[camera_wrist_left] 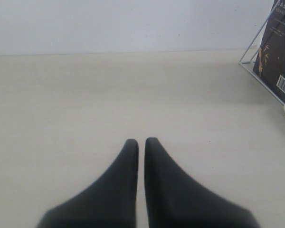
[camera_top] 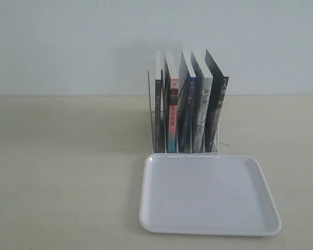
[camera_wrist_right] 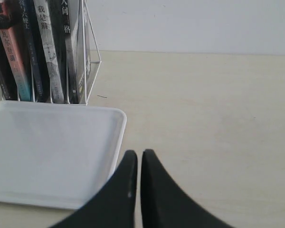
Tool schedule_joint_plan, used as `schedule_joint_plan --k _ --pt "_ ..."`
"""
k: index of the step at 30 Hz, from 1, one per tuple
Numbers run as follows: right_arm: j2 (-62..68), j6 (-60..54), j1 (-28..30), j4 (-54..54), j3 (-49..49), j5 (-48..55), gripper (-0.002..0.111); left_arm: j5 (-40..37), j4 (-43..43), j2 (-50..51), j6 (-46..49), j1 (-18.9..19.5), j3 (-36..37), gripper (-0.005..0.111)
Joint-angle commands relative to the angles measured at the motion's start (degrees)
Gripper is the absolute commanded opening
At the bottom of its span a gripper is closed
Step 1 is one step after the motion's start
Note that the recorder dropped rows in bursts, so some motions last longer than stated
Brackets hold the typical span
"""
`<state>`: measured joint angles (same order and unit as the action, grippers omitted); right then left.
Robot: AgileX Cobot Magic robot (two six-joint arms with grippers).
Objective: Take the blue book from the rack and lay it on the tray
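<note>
Hovering low over the table [camera_top: 68, 156], the right gripper [camera_wrist_right: 138, 154] has its two dark fingers pressed almost together, clenched on nothing. Its tips sit well short of the tray [camera_wrist_right: 47, 152]. The left gripper [camera_wrist_left: 141, 142] is closed and empty in the same way, with open tabletop ahead of it and the rack [camera_wrist_left: 256, 40] off at the edge of its picture.

The blue book [camera_top: 186, 120] stands upright in the rack, third of five, between the book with the pink-red spine [camera_top: 172, 117] and the grey-white one [camera_top: 201, 117]. The tray lies bare, just in front of the rack. I judge the task has yet to begin — the step in hand is the approach. The next move calls for a gripper to spread its fingers and close on the narrow blue spine alone, which is tight work between its neighbours.

The exterior view shows the whole layout but neither arm. Only the wrist views show the grippers. The right wrist view reads the spines close up, the blue book [camera_wrist_right: 29, 57] among them, while the left wrist view catches only a dark outer cover with a barcode [camera_wrist_left: 275, 57].
</note>
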<state>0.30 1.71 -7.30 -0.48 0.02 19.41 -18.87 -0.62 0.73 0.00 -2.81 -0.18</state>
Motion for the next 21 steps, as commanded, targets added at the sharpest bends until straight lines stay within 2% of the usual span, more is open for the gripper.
schedule_joint_plan --k 1,11,21 --pt "-0.30 -0.08 0.38 -0.02 -0.02 -0.54 0.003 0.81 0.05 -0.25 0.36 0.19 0.18 0.004" --pt "-0.30 -0.78 0.38 -0.02 -0.02 -1.65 0.003 0.81 0.05 -0.25 0.36 0.19 0.18 0.004" --pt "-0.30 -1.71 0.38 -0.02 -0.02 -24.76 0.003 0.81 0.05 -0.25 0.36 0.19 0.18 0.004"
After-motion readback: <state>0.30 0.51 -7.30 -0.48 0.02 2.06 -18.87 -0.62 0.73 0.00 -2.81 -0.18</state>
